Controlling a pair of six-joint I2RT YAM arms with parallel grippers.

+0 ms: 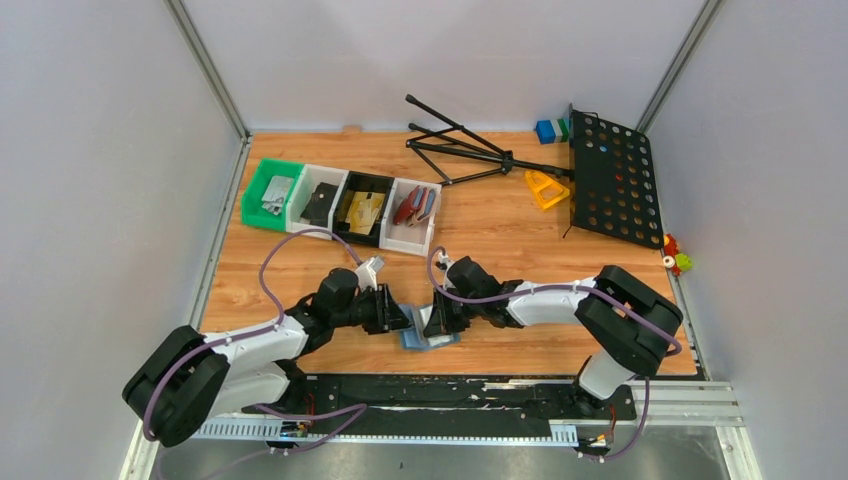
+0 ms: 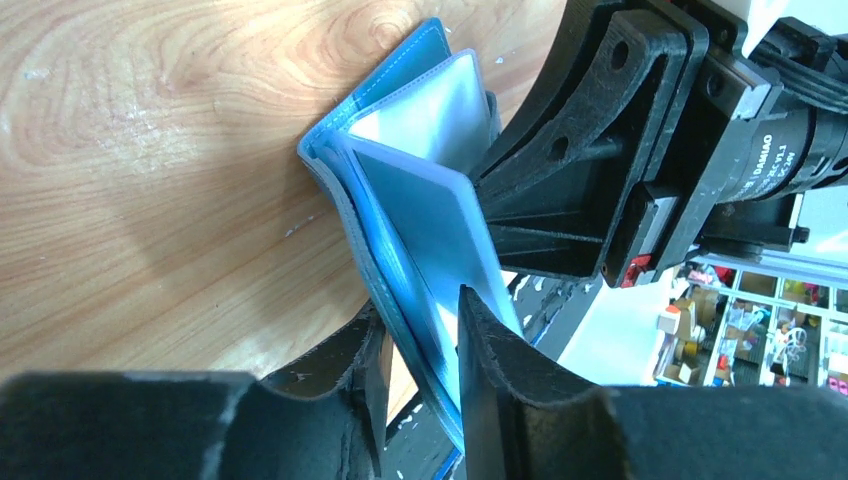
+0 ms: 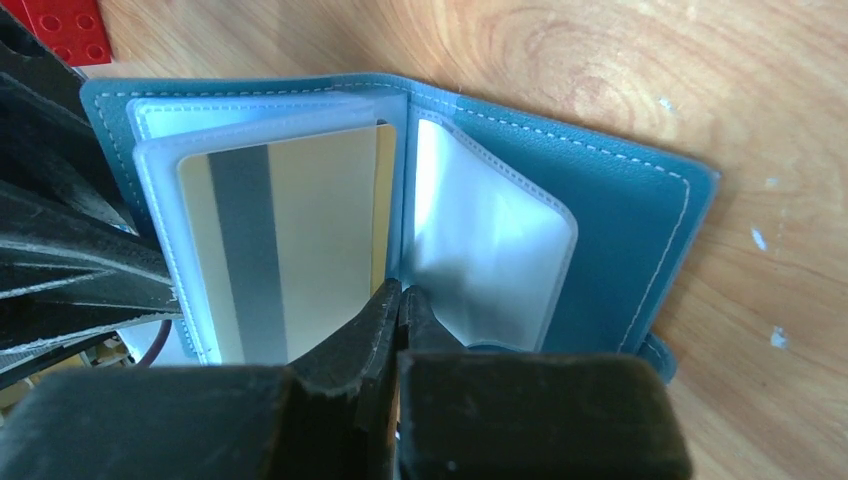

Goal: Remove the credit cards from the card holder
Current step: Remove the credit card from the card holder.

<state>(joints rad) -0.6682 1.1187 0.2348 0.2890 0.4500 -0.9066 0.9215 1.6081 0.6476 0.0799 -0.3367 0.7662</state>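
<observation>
The slate-blue card holder (image 1: 432, 342) lies open on the wood near the front edge, between both grippers. In the right wrist view the card holder (image 3: 620, 220) shows clear plastic sleeves. A gold credit card (image 3: 300, 230) with a dark stripe sits in the left sleeve; the right sleeve looks empty. My right gripper (image 3: 400, 290) is shut, its tips at the fold between the sleeves; whether it pinches anything is unclear. My left gripper (image 2: 420, 310) straddles a raised leaf of the card holder (image 2: 420, 200), jaws apart, with a gap at one finger.
Four bins stand in a row at back left: green (image 1: 270, 195), white, black, white (image 1: 412, 212). A folded black music stand (image 1: 610, 180) and a yellow piece (image 1: 545, 188) lie at back right. A red part of my left gripper shows beside the holder.
</observation>
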